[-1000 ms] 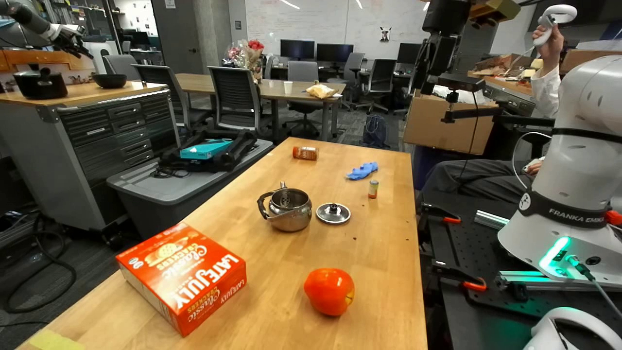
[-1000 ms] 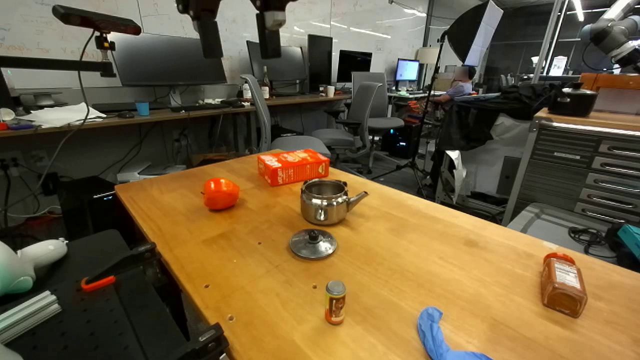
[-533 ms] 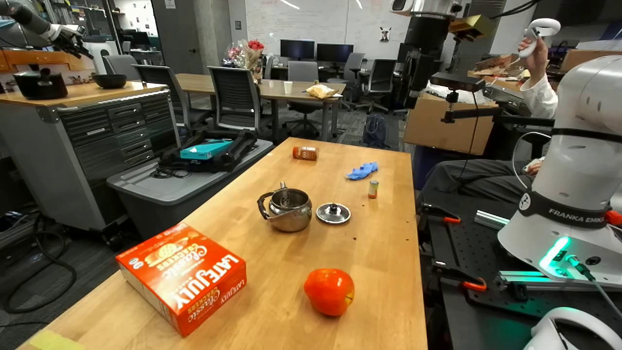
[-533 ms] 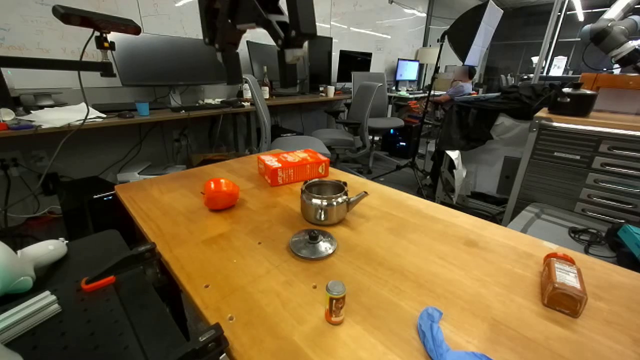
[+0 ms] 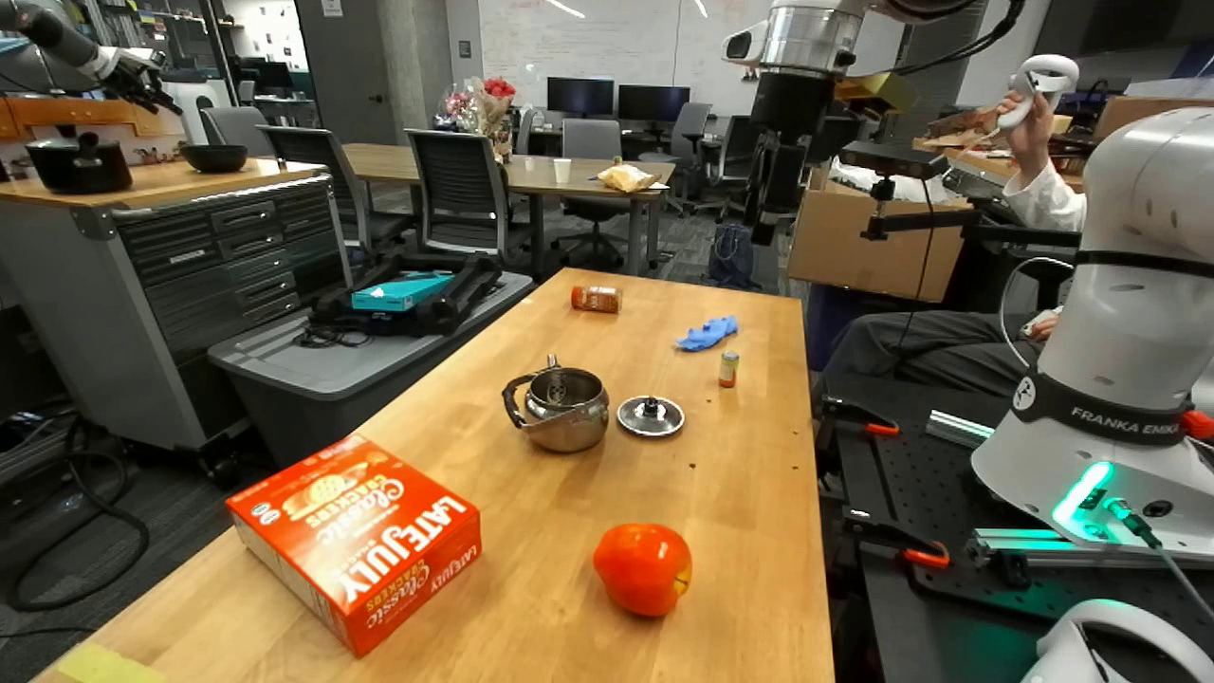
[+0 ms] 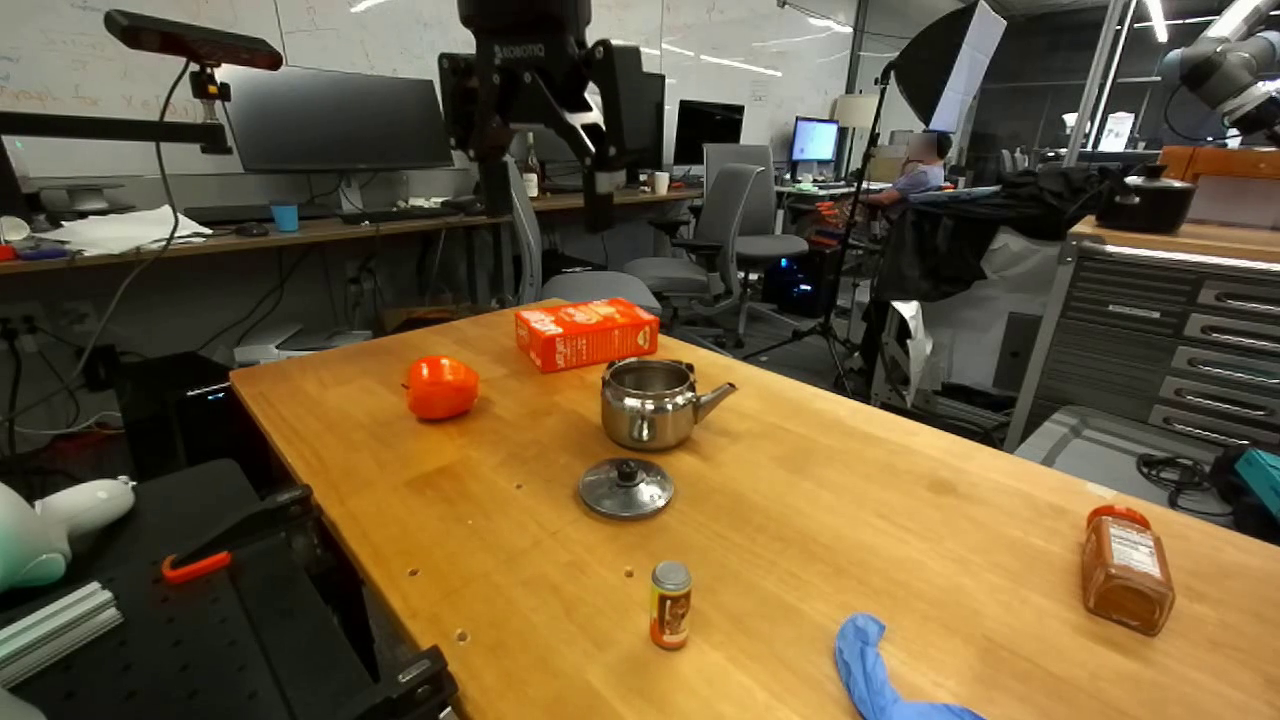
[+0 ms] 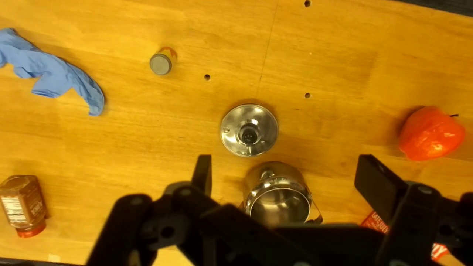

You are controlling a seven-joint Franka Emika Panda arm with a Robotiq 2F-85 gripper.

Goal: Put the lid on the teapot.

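The lid [image 5: 651, 429] is a silvery disc with a dark knob, lying flat on the table with the knob up; it also shows in an exterior view [image 6: 605, 495] and the wrist view [image 7: 233, 142]. The teapot [image 5: 574, 434] stands upright and uncovered close beside the lid; it also shows in an exterior view [image 6: 640, 420]. In the wrist view the gripper's body hides part of the teapot [image 7: 277, 173]. My gripper [image 6: 547, 205] is open and empty, high above the table. In the wrist view its fingers [image 7: 378, 181] are wide apart, with the lid ahead of them.
A red-orange fruit [image 5: 645, 569] and a cracker box [image 5: 360, 531] stand on the table [image 5: 740, 493]. A small can [image 6: 670, 605], a blue glove [image 6: 880, 680] and a spice jar [image 6: 1128, 570] lie or stand on it too. A camera on a bar [image 5: 892, 161] is near the arm.
My gripper has come lower and farther in over the table, and more of it shows in both exterior views. It stays open. The lid, teapot and other objects have not moved.
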